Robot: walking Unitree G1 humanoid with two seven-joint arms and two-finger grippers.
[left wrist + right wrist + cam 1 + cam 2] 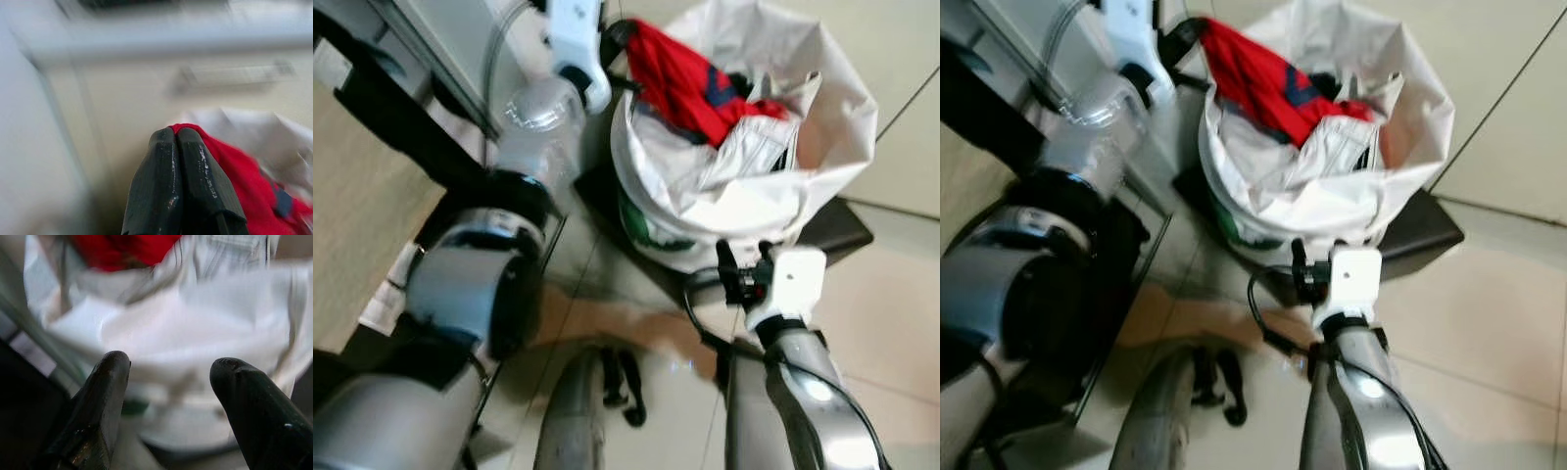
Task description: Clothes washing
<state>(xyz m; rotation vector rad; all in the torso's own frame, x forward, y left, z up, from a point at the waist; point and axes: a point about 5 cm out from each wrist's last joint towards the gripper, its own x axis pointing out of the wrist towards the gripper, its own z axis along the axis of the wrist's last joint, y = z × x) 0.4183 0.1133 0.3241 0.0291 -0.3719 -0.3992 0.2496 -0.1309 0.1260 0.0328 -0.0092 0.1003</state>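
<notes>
One red garment (230, 161) between left fingers (161, 181).

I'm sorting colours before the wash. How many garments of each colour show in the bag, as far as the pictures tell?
Red garment with navy patches, pinched by the left gripper: 1
Pale checked fabric piece: 1
Black fabric piece: 1
Total visible in the white laundry bag: at least 3; anything underneath is hidden.

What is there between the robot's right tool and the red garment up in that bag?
The white bag's crumpled near wall and a pale garment, seen from the head views. The right tool hangs open just short of that wall; the red garment lies beyond.
</notes>
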